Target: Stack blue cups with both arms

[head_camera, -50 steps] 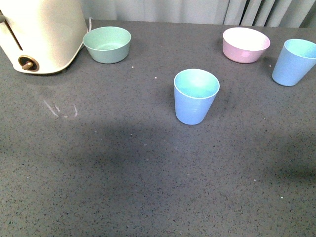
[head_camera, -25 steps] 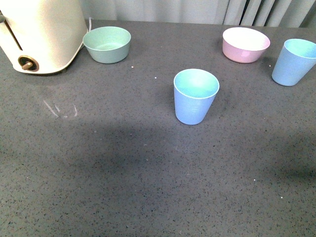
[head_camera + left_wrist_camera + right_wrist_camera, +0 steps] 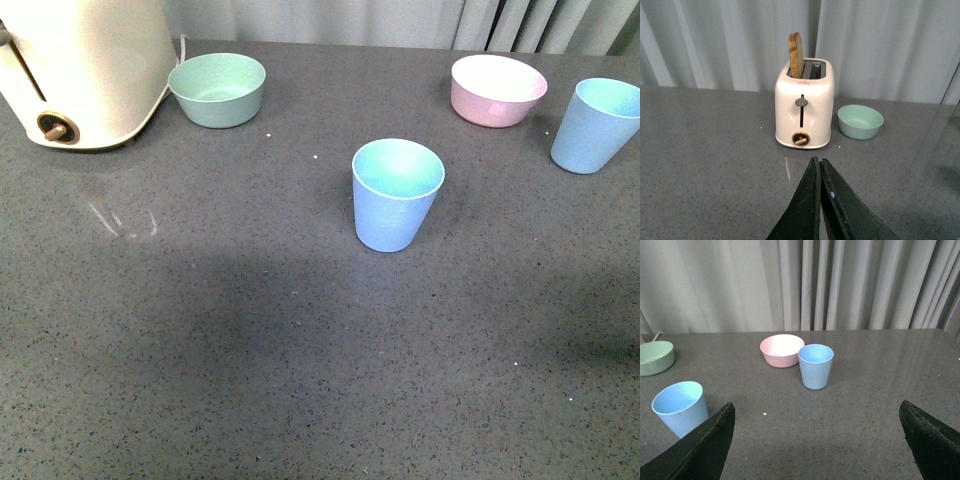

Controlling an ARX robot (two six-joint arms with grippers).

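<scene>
A dark grey speckled counter (image 3: 250,350) fills the scene, backed by pale grey pleated curtains (image 3: 840,285). At far left stands a cream toaster (image 3: 85,60) with a slice of bread (image 3: 796,55) upright in one slot. A mint-green bowl (image 3: 217,90) sits just right of it, and a pink bowl (image 3: 498,90) sits far right.

The nearer blue cup (image 3: 397,195) stands about mid-counter. The farther blue cup (image 3: 598,125) stands at the right edge of the front view, just right of the pink bowl. Both are matte light-blue tumblers, tapered toward the base and handleless, with paler turquoise insides. They are upright, mouths up, and well apart.

The left end effector (image 3: 818,162) has its black fingers pressed together on nothing and points toward the toaster. The right end effector (image 3: 816,407) is spread wide and empty, with both cups ahead of it.
</scene>
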